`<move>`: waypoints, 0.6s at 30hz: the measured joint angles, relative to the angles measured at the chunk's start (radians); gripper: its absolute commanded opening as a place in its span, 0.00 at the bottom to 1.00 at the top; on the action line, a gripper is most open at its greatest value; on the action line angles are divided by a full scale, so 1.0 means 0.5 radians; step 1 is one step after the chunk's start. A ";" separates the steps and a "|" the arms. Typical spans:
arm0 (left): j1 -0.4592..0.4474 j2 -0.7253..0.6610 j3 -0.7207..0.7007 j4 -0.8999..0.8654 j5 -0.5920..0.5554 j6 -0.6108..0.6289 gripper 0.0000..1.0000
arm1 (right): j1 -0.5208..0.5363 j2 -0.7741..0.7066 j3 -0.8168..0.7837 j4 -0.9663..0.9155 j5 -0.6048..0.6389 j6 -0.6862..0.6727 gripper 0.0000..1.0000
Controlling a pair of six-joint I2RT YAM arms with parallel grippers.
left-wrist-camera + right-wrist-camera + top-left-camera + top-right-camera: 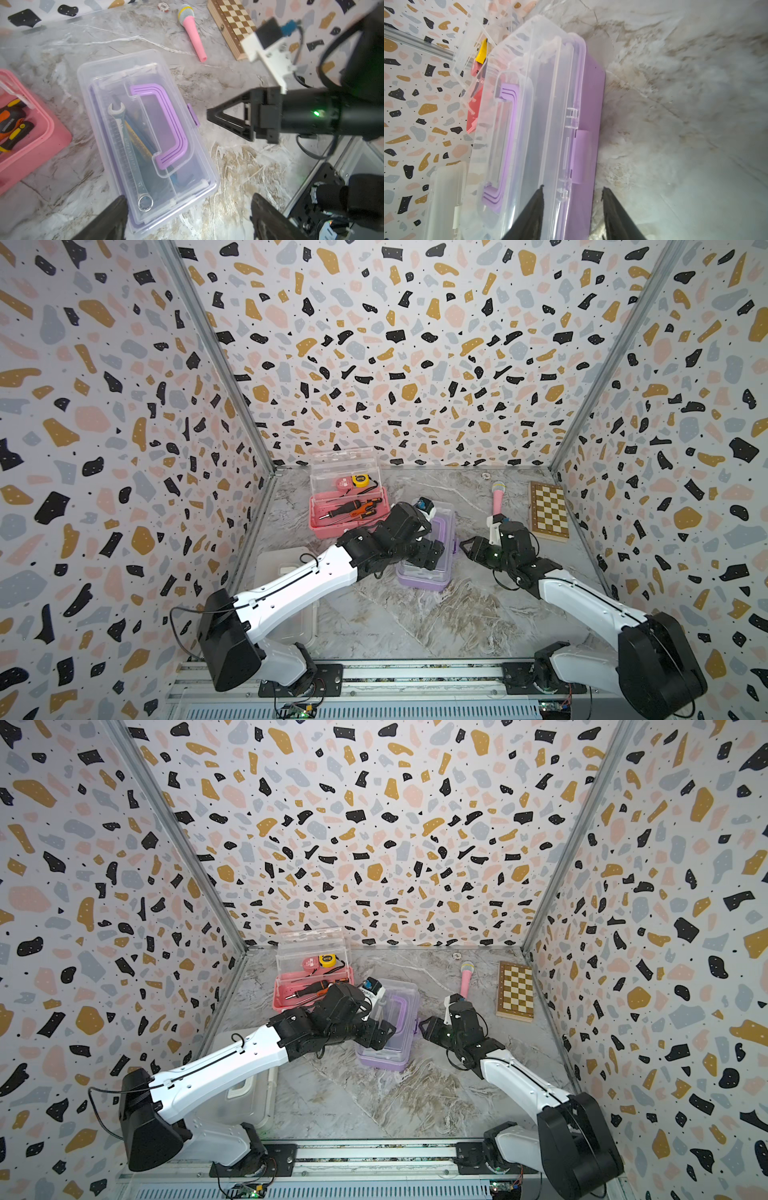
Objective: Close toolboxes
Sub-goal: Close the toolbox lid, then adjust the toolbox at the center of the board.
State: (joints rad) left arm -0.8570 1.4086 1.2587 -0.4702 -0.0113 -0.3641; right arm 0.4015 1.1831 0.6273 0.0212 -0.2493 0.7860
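Observation:
The purple toolbox lies mid-table with its clear lid down over a wrench and other tools. Its purple latch sits on the side wall facing my right arm. My left gripper hovers wide open over the box's near end and holds nothing. My right gripper is open a short way off the latch side, not touching. The pink toolbox stands behind, its lid upright and tools inside. The white toolbox lies under my left arm, lid down.
A pink toy microphone and a wooden chessboard lie at the back right, with a small chip near the back wall. Patterned walls enclose three sides. The arm rail runs along the front edge.

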 measured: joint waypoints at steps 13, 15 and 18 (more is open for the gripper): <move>0.530 0.364 -0.005 0.404 0.321 -0.209 0.99 | 0.002 0.244 0.233 0.023 -0.215 -0.115 0.56; 0.561 0.446 0.001 0.436 0.340 -0.208 0.99 | 0.005 0.327 0.251 0.078 -0.253 -0.111 0.56; 0.565 0.567 0.016 0.463 0.372 -0.205 0.99 | 0.018 0.424 0.278 0.164 -0.302 -0.092 0.56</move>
State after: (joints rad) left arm -0.5743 1.6920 1.2667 -0.2386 0.1749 -0.4667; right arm 0.4103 1.3952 0.7662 0.1032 -0.4004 0.7403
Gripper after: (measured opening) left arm 0.990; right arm 0.556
